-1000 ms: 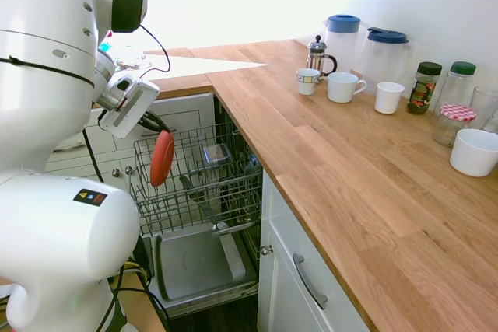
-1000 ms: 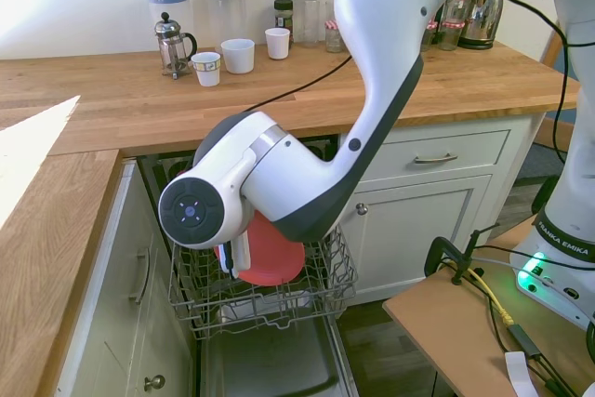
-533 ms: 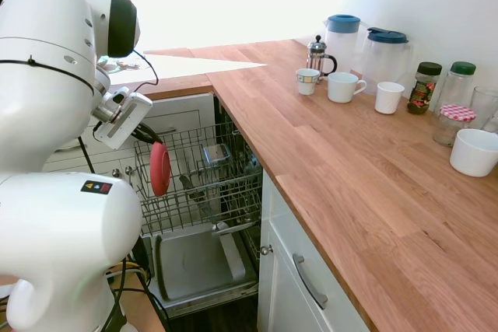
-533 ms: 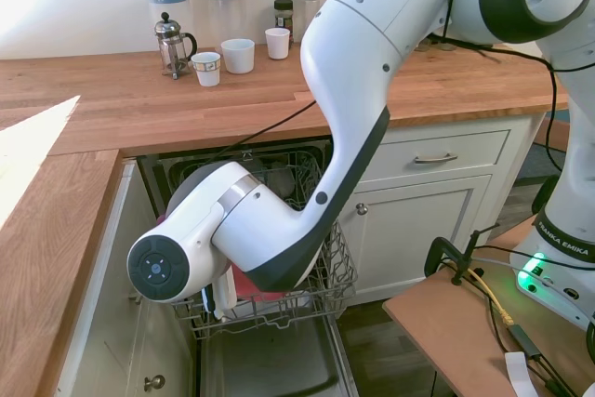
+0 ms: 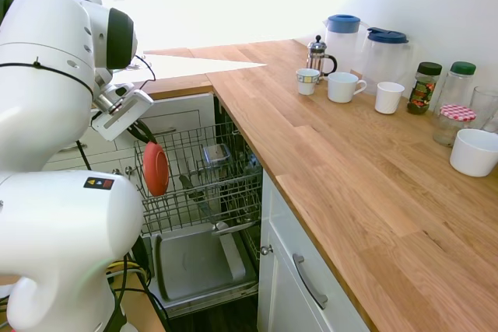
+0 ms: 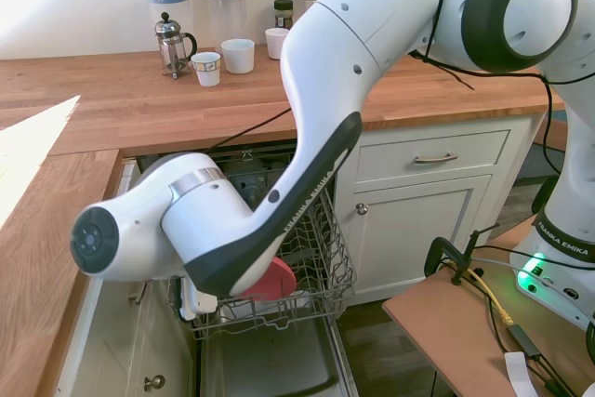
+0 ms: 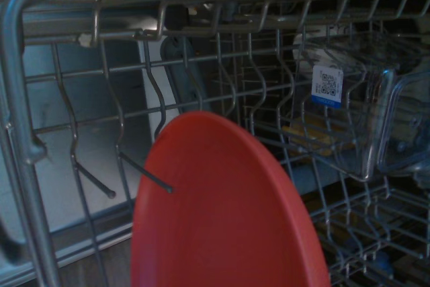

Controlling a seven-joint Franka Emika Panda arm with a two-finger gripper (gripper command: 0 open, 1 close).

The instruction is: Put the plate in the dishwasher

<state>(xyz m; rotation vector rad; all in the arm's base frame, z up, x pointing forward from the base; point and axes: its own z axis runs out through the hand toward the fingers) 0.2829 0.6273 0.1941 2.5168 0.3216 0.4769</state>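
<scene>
**Plate on edge at the rack, not yet released**

First exterior view: you have the plate (image 5: 156, 169) upright on edge at the front of the dishwasher (image 5: 198, 184) rack, hanging from the tool (image 5: 148, 143), which is clamped on its top rim.

Second exterior view: the arm hides all but a red sliver of it low in the rack.

Wrist view: a tine crosses just in front of the plate's left edge. Next, I judge, seat it between tines, then part the fingers
</scene>
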